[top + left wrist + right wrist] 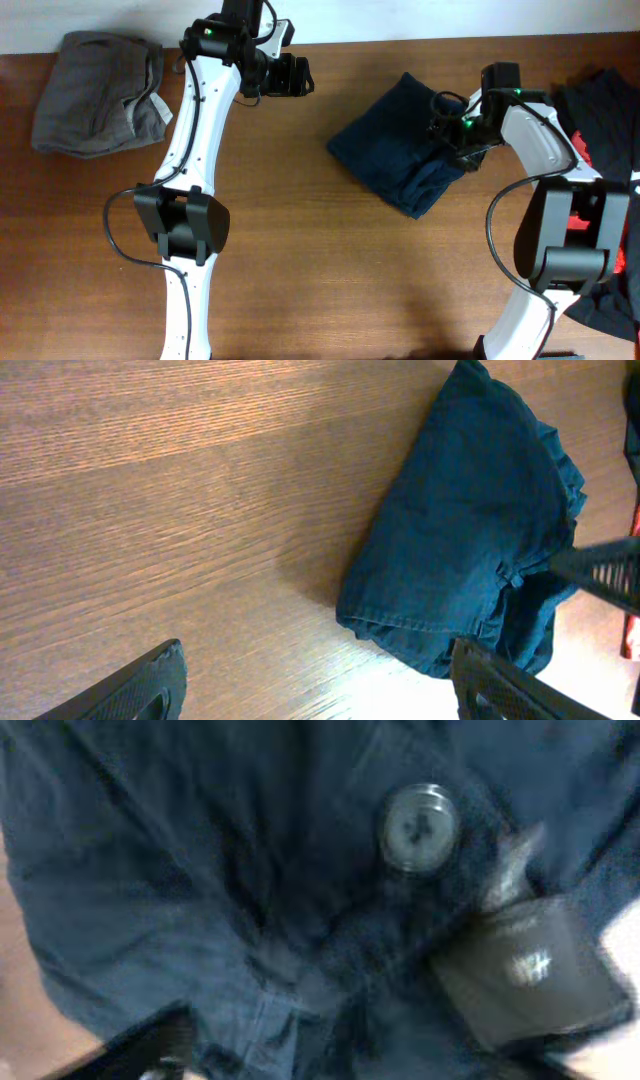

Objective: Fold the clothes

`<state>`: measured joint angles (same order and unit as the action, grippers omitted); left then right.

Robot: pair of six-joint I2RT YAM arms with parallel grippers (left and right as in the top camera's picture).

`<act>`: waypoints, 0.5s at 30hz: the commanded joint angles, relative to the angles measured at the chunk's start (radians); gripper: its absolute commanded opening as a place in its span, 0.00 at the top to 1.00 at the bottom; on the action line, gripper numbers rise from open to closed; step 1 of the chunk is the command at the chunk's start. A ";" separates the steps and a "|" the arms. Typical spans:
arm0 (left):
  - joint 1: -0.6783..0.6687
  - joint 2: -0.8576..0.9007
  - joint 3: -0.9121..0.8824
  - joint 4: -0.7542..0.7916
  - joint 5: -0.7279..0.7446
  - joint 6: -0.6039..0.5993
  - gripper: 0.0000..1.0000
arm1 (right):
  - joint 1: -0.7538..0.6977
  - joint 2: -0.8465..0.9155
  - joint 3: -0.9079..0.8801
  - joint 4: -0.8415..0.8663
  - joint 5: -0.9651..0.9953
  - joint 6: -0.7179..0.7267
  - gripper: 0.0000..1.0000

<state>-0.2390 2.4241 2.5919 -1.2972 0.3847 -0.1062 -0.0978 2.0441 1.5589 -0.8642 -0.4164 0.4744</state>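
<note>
A dark navy-blue garment [395, 150] lies folded into a compact bundle on the table, right of centre. It also shows in the left wrist view [470, 530]. My right gripper [452, 138] sits low on the bundle's right edge. In the right wrist view its fingers [330, 1040] are spread apart against navy fabric [200, 870], near a grey button [418, 825]. My left gripper [292, 76] is open and empty, held above bare wood at the back; its fingers [315, 690] are wide apart, left of the garment.
A grey-olive garment [95, 95] lies bunched at the back left corner. Black and red clothes [600, 110] are piled at the right edge, partly under the right arm. The wooden table [330, 260] runs under both arms.
</note>
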 commanded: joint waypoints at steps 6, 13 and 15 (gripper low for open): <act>-0.001 0.000 0.010 -0.002 0.007 0.026 0.16 | -0.037 0.029 -0.001 0.134 0.161 -0.041 0.96; -0.001 0.000 0.010 -0.001 0.006 0.035 0.16 | -0.060 0.021 0.064 0.122 0.237 -0.228 0.96; -0.002 0.000 0.010 0.002 0.006 0.053 0.16 | -0.057 0.021 0.094 0.115 0.259 -0.297 0.96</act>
<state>-0.2390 2.4241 2.5919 -1.2980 0.3847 -0.0925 -0.1524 2.0659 1.5848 -0.7486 -0.2314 0.3298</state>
